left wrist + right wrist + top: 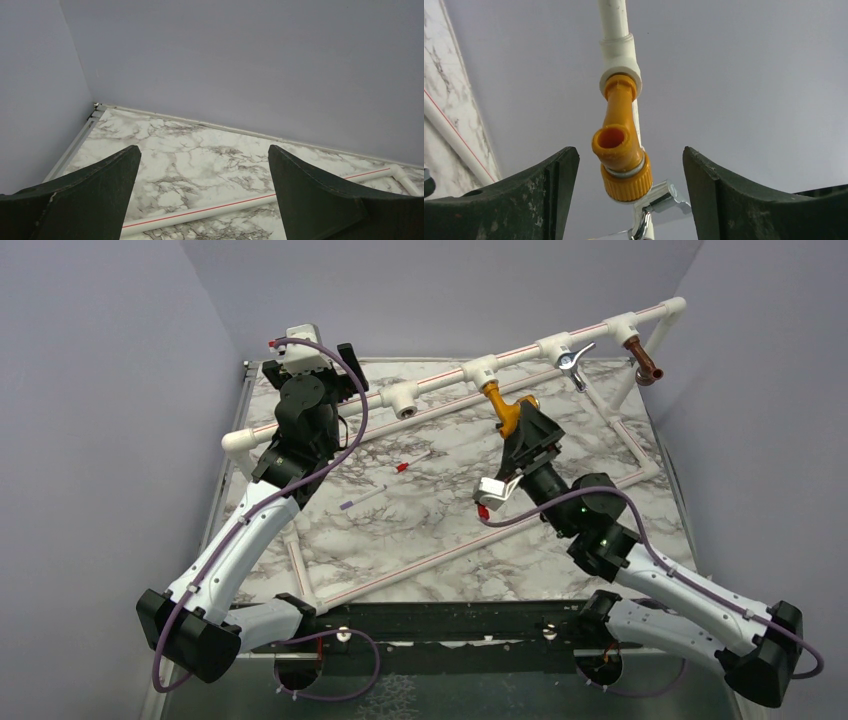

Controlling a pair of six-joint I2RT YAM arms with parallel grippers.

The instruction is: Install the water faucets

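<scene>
Right claw wide, facing mustard faucet; left claw wide above marble tabletop; lilac walls.

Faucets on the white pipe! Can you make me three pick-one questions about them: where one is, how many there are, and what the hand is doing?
1. Where is the yellow faucet?
A) inside a box
B) under a cloth
C) plugged into a fitting on the white pipe

2. How many faucets sit on the pipe?
A) three
B) one
C) five

3. What is the right hand doing?
A) squeezing the faucet tight
B) open around it, not touching
C) hiding out of sight

Answers:
1 C, its stem goes up into the white fitting.
2 A, there is the yellow one, a chrome faucet and a copper faucet.
3 B, the right wrist view shows a gap on each side of the faucet.
</scene>
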